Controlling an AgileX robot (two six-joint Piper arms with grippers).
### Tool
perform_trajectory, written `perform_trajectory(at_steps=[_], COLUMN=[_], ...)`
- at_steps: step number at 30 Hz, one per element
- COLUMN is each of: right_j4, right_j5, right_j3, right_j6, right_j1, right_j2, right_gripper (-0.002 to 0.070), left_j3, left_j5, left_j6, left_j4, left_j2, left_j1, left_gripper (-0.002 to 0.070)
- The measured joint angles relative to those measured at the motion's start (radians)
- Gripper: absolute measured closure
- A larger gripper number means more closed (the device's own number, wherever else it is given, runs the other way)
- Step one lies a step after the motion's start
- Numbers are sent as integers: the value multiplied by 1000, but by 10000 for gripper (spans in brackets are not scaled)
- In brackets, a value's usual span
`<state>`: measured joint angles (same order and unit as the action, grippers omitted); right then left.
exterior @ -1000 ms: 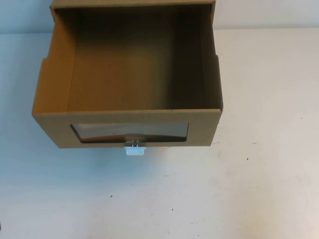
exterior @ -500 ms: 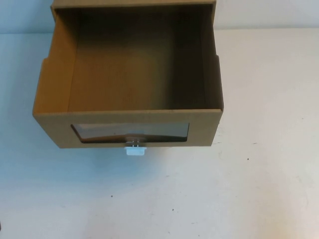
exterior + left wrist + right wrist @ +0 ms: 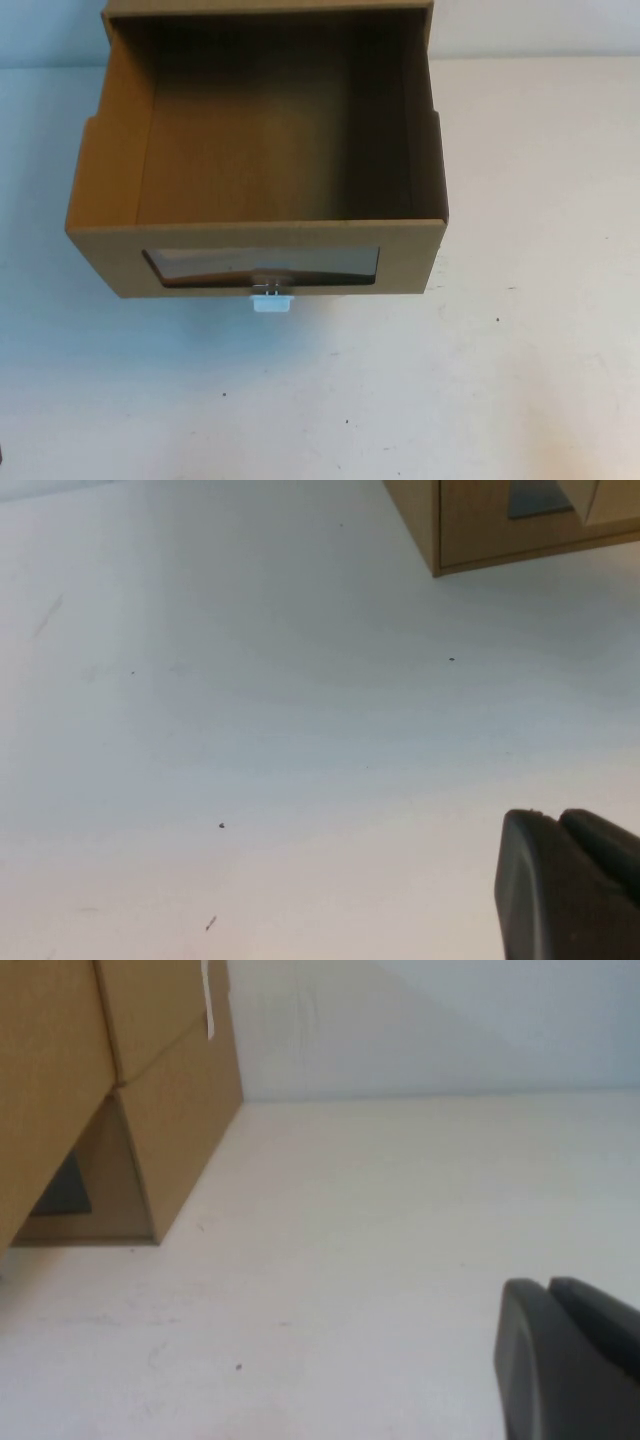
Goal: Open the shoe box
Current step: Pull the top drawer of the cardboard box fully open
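A: Shoe box (image 3: 100,255) state?
B: Open at the top, sitting on the white worktop (image 3: 500,380). White tab (image 3: 272,302) just below the box's front window (image 3: 262,262).
A: Tools?
B: Left tool (image 3: 558,820) closed, pads together, low over the worktop, apart from the box corner. Right tool (image 3: 548,1288) closed too, also clear of the box.

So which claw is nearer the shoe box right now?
Right, probably. Neither claw shows in the high view. The right claw is low over the table with the shoe box close by; the left claw is also over the table, the box's corner farther off.
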<state>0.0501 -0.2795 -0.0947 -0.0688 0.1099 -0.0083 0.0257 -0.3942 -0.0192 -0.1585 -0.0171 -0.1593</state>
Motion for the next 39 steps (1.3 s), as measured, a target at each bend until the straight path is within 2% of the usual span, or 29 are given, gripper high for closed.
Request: perform_trajectory(at_steps=[8, 15, 39], right_j4=[11, 11, 19], right_j5=[-24, -128, -130], right_j3=[116, 118, 118], right_j6=[2, 4, 6], right_j1=[0, 0, 0], right_j2=[-1, -1, -6], right_gripper=[689, 689, 689], left_j3=[0, 0, 0], left_j5=[0, 0, 0], left_j6=[0, 0, 0], left_j4=[0, 0, 0], left_j2=[0, 0, 0], left_j1=[0, 0, 0], left_gripper=[679, 679, 679])
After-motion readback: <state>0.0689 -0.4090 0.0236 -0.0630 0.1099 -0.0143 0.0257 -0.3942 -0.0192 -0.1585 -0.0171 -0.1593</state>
